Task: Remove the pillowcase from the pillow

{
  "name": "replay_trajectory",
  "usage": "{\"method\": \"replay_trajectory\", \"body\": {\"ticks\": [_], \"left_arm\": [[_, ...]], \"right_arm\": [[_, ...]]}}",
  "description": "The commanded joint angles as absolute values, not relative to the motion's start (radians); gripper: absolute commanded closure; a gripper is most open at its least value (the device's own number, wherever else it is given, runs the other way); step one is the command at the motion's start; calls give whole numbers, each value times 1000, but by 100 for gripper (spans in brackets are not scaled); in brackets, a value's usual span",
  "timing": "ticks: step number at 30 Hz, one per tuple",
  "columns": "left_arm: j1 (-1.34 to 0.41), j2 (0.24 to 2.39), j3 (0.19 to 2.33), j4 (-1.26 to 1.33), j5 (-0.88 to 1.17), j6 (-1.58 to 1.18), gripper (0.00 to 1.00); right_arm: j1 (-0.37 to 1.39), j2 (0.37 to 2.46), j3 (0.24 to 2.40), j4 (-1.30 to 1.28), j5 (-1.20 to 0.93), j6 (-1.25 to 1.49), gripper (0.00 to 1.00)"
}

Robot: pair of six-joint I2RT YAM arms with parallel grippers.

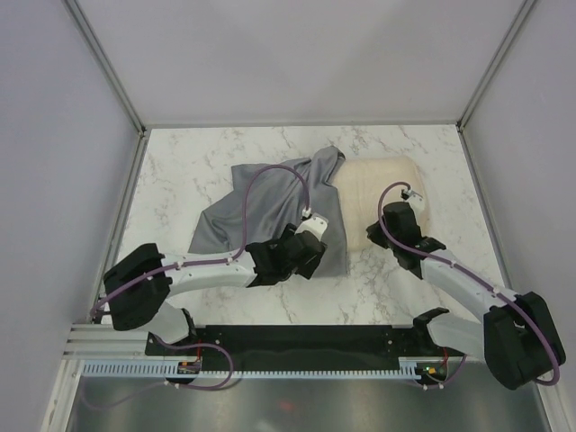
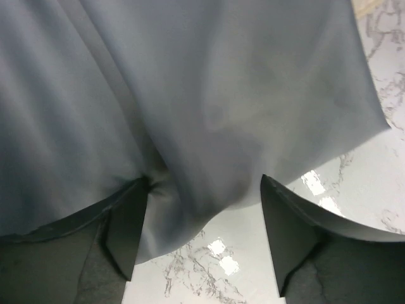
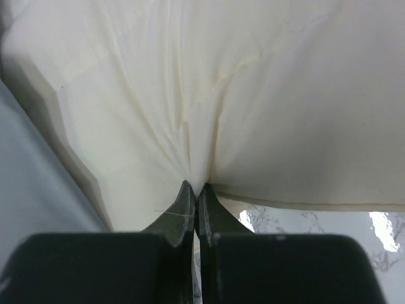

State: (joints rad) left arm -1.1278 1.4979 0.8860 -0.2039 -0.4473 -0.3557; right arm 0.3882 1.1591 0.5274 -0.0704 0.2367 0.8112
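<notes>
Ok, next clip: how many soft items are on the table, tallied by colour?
Grey: 1, the pillowcase
Cream: 1, the pillow
Total: 2

A white marble-patterned table [image 1: 180, 162] stands enclosed by plain pale walls [image 1: 306, 54] and metal posts [image 1: 107, 67].
</notes>
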Motion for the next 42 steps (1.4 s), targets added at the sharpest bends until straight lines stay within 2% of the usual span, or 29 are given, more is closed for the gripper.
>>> {"method": "replay_trajectory", "body": {"ticks": [1, 3, 4, 7, 16, 24, 26, 28, 33, 42], "left_arm": [[-1131, 1545, 943, -130, -508, -390, 30], [-1131, 1587, 954, -135, -529, -396, 49], [-1129, 1598, 962, -149, -550, -405, 68], [-1123, 1603, 962, -176, -603, -429, 98], [-1023, 1363, 819, -275, -692, -486, 98], [-897, 1077, 680, -322, -692, -472, 98], [-897, 1040, 672, -331, -677, -460, 98], [-900, 999, 658, -310, -574, -416, 98], [-1000, 999, 617, -163, -395, -327, 98], [-1213, 1245, 618, 80, -249, -311, 98]], "right_arm": [[388, 1088, 515, -155, 222, 775, 100], [388, 1042, 525, -178, 241, 769, 100], [388, 1013, 531, -202, 244, 758, 100], [387, 948, 546, -234, 241, 726, 100], [387, 784, 655, -385, 330, 634, 100], [387, 758, 709, -459, 406, 586, 100], [387, 775, 701, -457, 426, 581, 100], [384, 807, 687, -445, 436, 577, 100], [376, 874, 646, -400, 460, 565, 100], [267, 1005, 591, -243, 312, 517, 100]]}}
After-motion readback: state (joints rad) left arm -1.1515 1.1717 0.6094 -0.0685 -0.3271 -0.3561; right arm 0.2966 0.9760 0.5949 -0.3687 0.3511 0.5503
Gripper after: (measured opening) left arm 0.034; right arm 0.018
